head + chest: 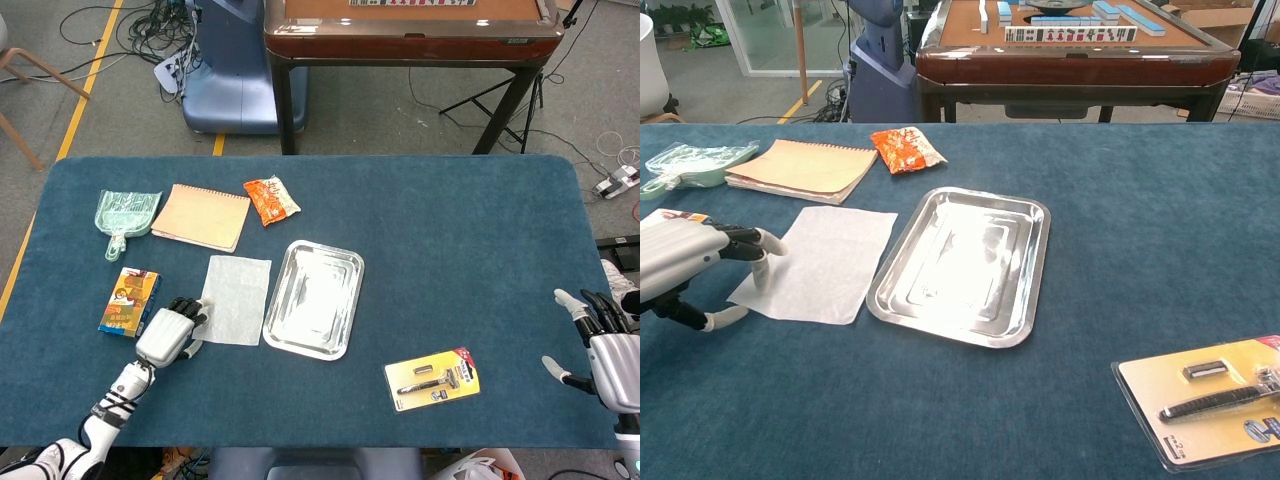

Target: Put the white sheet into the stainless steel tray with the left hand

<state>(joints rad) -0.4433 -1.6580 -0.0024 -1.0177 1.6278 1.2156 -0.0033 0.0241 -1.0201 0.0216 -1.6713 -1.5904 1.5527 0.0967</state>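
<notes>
your left hand (170,334) at the near left edge of the white sheet (236,299), fingers (752,242) apart and reaching over its corner, nothing gripped, sheet flat on the blue table (470,250) just left of the stainless steel tray (314,298), your right hand (608,350) spread open and empty at the table's right edge

Left hand (170,333): silver-grey shell over the back, black finger segments, pale grey-white tips. Forearm white with black bands near the wrist. Right hand (603,340): same silver-grey back, black fingers, light tips, pale thumb.
</notes>
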